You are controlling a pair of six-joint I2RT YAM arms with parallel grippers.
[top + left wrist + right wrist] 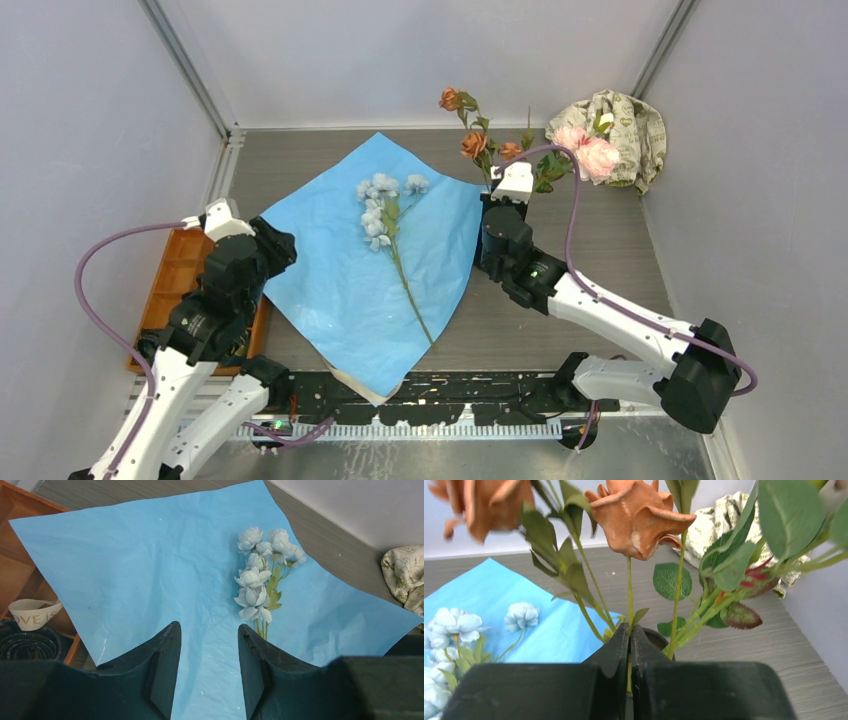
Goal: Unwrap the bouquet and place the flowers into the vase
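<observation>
Jaws of the right gripper are pressed together on the orange-brown rose stem, at the rim of the black vase. Step in hand, as judged: seating this stem. The left gripper hangs spread over the unfolded blue paper. Next, the pale blue flower spray lying there calls for a low pinch on its stem. The ribbon in the wooden tray reads "LOVE IS".

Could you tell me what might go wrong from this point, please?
1. The right gripper is shut on an orange-brown flower's stem just above the vase rim; withdrawing without opening could drag stems out or tip the narrow vase.
2. The pale blue flower lies flat on the blue paper; the open left gripper may pinch paper along with the stem.
</observation>
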